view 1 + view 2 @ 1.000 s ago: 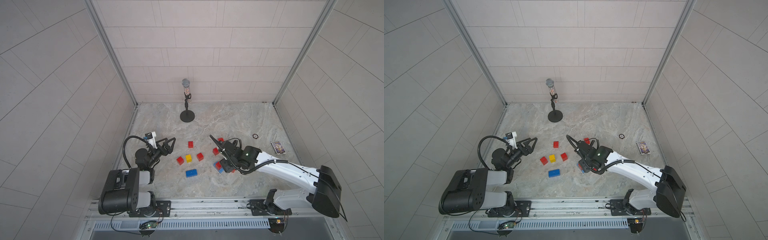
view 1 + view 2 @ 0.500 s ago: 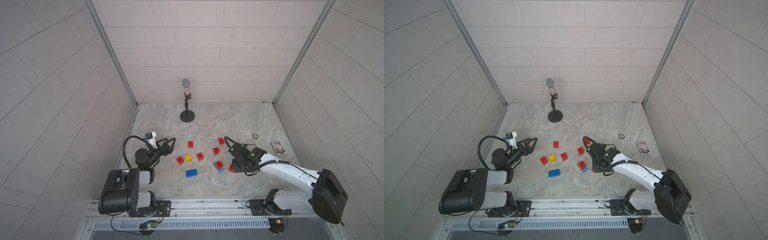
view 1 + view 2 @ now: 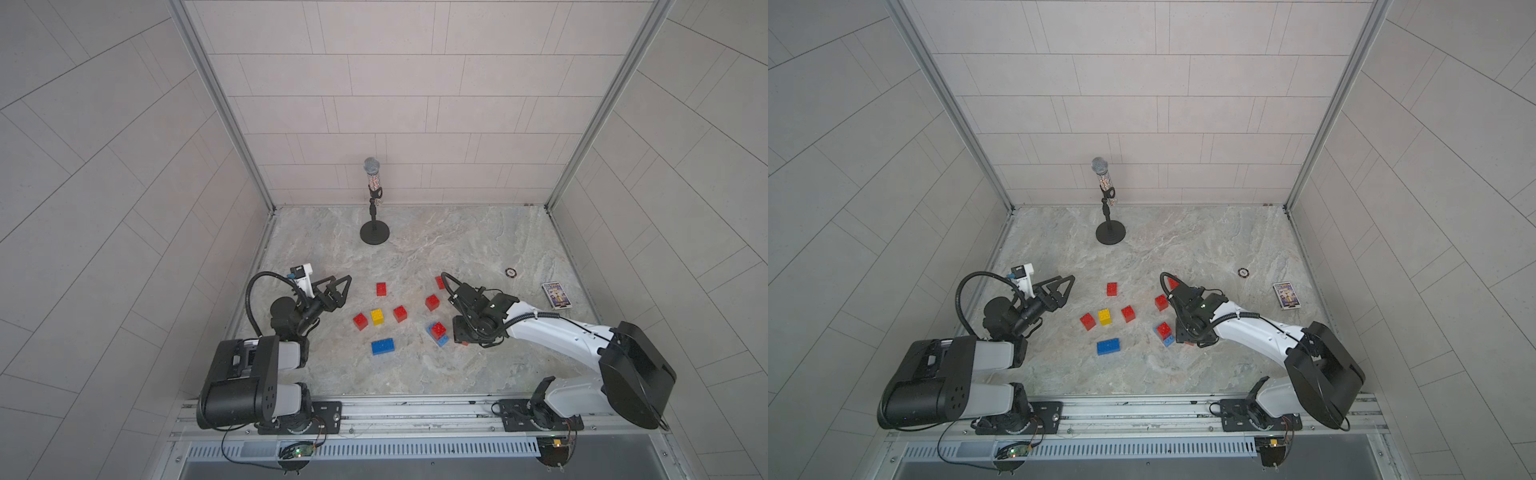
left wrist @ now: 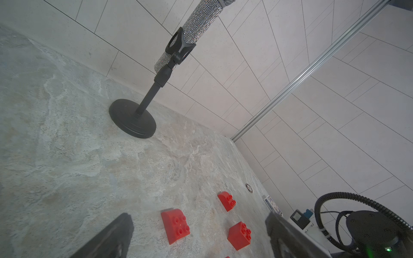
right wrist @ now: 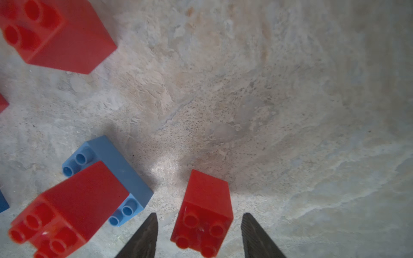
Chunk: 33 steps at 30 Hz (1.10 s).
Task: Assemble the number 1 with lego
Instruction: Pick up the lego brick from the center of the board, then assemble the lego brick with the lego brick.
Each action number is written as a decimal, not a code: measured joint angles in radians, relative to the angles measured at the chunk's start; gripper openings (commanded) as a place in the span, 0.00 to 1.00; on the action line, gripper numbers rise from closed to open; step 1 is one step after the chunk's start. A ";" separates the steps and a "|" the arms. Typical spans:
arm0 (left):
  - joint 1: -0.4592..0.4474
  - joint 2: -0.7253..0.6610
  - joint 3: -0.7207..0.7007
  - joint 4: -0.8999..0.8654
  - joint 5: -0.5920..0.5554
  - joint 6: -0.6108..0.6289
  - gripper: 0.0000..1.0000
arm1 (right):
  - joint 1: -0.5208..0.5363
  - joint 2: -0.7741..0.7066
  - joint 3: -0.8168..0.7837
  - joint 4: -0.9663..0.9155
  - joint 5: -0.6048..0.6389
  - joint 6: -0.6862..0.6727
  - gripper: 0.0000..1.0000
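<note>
The step in hand is picking up a red brick (image 5: 205, 214) that stands loose on the bench (image 5: 290, 111), just beside the light blue brick (image 5: 125, 169) carrying a second red brick (image 5: 78, 201). The right fingers (image 5: 143, 236) straddle it, released, with gaps either side. The left fingers (image 4: 111, 236) gape idle. The next move likely calls for clenching, lifting and pressing it on squarely.

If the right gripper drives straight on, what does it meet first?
The red brick, which the open right gripper straddles; the table comes next, though depth is unclear.
</note>
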 measured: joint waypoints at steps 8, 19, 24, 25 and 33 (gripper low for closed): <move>0.000 0.000 0.000 0.000 0.000 0.000 1.00 | 0.000 0.028 0.003 0.014 0.013 -0.011 0.41; 0.000 0.000 0.000 0.000 0.000 0.000 1.00 | -0.001 0.040 0.056 -0.032 0.032 -0.131 0.00; 0.000 0.000 0.000 0.000 0.000 0.000 1.00 | -0.001 0.002 0.137 -0.074 0.019 -0.269 0.00; 0.000 0.000 0.000 0.000 0.000 0.000 1.00 | -0.001 -0.017 0.158 -0.084 0.006 -0.302 0.00; 0.002 0.000 0.000 0.000 0.000 0.000 1.00 | 0.000 -0.050 0.308 -0.124 -0.114 -0.480 0.00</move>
